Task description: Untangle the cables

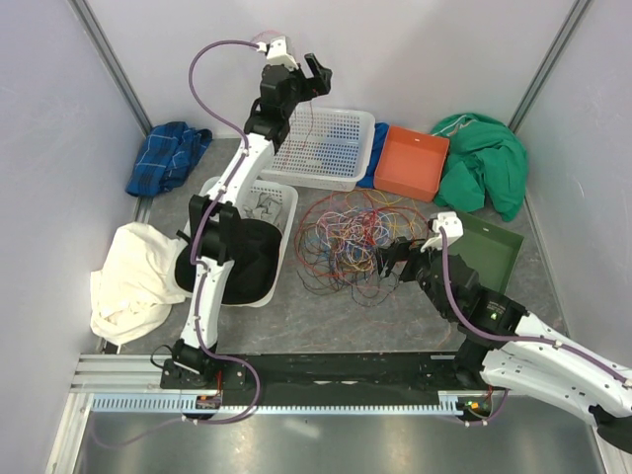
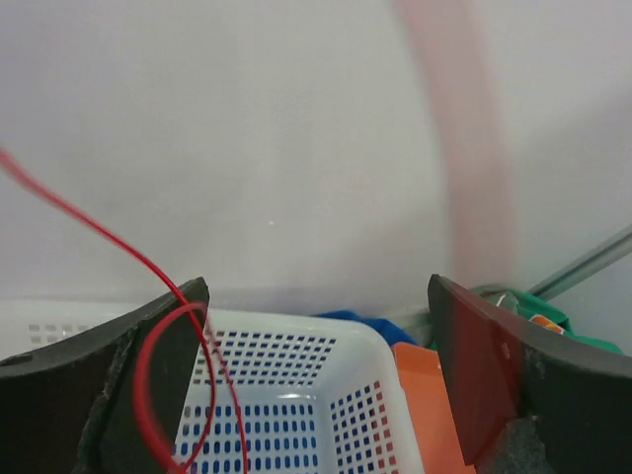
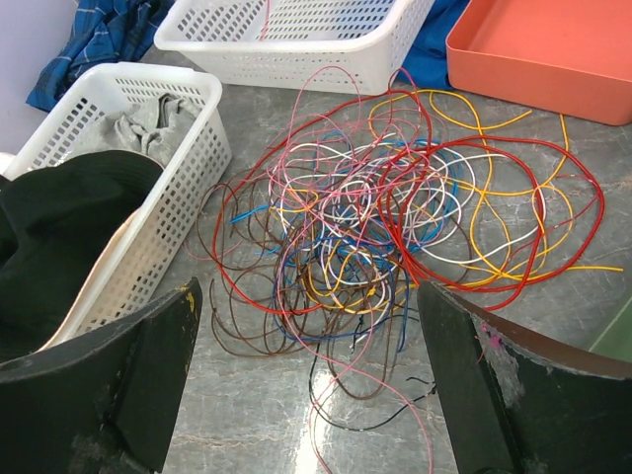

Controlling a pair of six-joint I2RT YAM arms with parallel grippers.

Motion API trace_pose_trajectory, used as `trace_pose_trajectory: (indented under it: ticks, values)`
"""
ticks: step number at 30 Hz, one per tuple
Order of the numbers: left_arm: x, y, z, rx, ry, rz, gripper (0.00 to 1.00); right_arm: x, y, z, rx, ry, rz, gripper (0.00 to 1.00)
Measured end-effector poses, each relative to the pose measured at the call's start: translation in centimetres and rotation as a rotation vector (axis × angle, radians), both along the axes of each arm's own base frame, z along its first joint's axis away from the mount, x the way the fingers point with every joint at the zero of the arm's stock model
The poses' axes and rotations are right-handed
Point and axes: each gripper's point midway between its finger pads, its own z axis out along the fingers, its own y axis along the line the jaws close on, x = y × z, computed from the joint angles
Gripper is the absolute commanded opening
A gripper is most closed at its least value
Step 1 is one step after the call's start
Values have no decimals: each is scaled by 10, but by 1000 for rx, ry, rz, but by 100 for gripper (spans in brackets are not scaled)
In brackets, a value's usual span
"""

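Observation:
The cables lie in a loose tangle of red, orange, yellow, blue, white, pink and brown wires on the table's middle. In the right wrist view the tangle lies just ahead of my right gripper, which is open and empty, held well above the table at the tangle's near right edge. My left gripper is raised high over the white mesh basket. Its jaws stand wide open. A lone red cable loops against its left finger and hangs down towards the basket.
A second white basket with grey and black clothes stands left of the tangle. An orange tray, a green cloth and a green tray are on the right. A blue plaid cloth and a white cloth lie on the left.

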Motion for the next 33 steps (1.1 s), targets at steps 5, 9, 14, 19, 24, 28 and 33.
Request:
trace_pose_trajectory:
  ticks: [5, 9, 14, 19, 24, 28, 33]
  values:
    - [-8, -2, -24, -29, 142, -29, 100, 1, 1, 1, 4, -3, -1, 98]
    - [-20, -5, -37, -34, 236, -46, 100, 0, 0, 4, 17, -10, -1, 98]
    - [-37, -2, -39, -28, 322, -56, 100, -2, -1, 11, 53, -18, -1, 98]
    - [-64, 7, -30, -16, 379, -59, 100, -4, -1, 15, 84, -20, -1, 98]
    - [-84, 16, 2, 1, 379, -61, 100, -5, 1, 8, 89, 13, -3, 98]
    - [-101, 21, 5, 12, 419, -78, 100, -6, 4, 2, 92, 39, 7, 98]
    - [-152, 18, -34, 69, 554, -106, 100, -3, 10, -11, 57, 73, 6, 98]
